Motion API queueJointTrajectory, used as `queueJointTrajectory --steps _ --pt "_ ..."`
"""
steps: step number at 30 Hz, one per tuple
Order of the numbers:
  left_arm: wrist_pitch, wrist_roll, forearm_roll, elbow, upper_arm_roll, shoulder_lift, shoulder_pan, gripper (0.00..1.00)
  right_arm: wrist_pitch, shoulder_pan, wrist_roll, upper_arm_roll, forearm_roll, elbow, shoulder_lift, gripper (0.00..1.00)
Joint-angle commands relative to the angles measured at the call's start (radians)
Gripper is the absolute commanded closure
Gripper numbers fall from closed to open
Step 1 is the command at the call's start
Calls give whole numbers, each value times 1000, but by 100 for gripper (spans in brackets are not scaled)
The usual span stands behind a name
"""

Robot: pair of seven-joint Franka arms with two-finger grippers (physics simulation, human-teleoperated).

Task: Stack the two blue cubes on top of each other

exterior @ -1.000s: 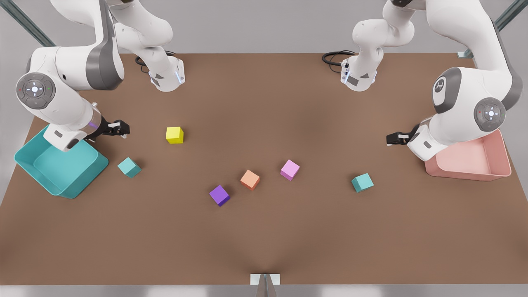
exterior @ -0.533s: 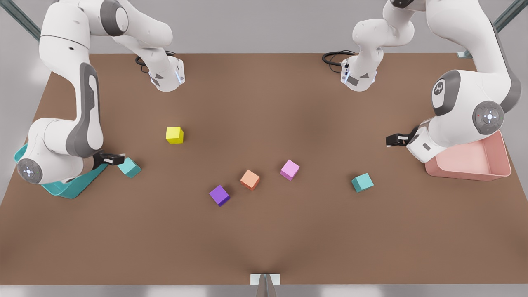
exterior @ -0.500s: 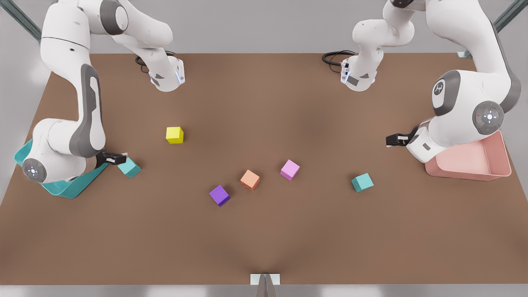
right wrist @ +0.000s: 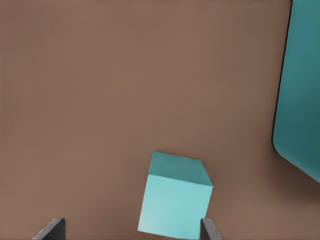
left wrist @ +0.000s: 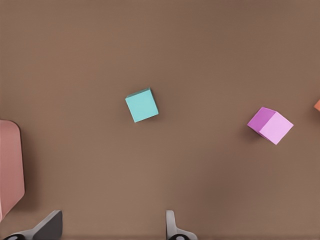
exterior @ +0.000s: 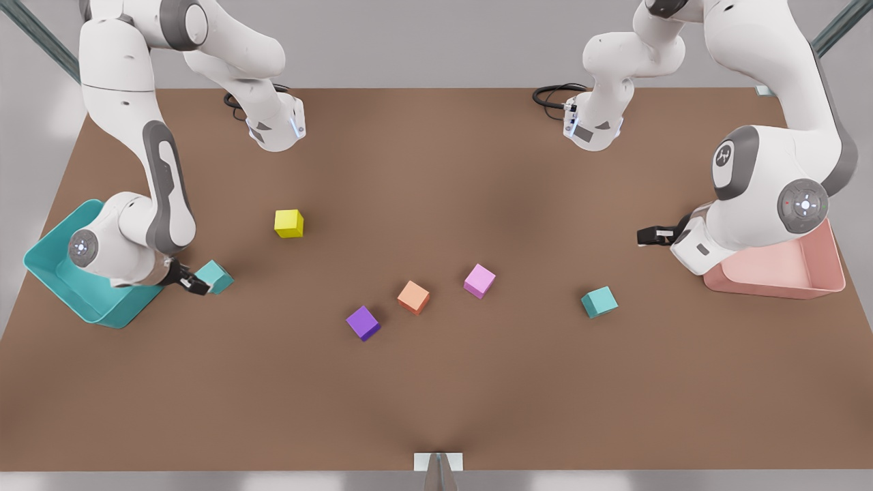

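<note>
Two blue cubes are still lying well apart on the brown table [exterior: 436, 395], so no stacking is seen to have been done. One blue cube [exterior: 215, 276] is resting just beside the teal bin [exterior: 48, 269] at the front view's left, and it is being approached by the right gripper [exterior: 194, 283], whose fingers are spread wide on either side of it in the right wrist view, where the same cube [right wrist: 175, 202] is framed between the two fingertips [right wrist: 50, 229] with a gap left only on its left side; nothing is being grasped yet. The other blue cube [exterior: 599, 301] is sitting in the open toward the front view's right, near the pink bin [exterior: 822, 283], and it is being looked down on from well above by the left gripper [exterior: 653, 235], which is waiting beside that bin with its fingers parted and empty. In the left wrist view that cube [left wrist: 142, 105] is being shown flat on the table, apart from the pink cube [left wrist: 270, 125]. The yellow cube [exterior: 288, 223], orange cube [exterior: 413, 296] and purple cube [exterior: 363, 322] are being left alone in the middle. By the look of it, everything remains to be done: the first cube is to be gripped, carried across the table and set squarely on its twin.
</note>
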Motion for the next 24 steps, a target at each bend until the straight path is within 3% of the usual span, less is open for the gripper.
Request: queueJointTrajectory --steps 1,24 --pt "0 1 1 0 -1 0 0 0 148 1 115 -4 22 -19 -8 0" --pt "-8 -2 2 0 0 10 0 0 137 1 95 -13 32 -156 -11 0"
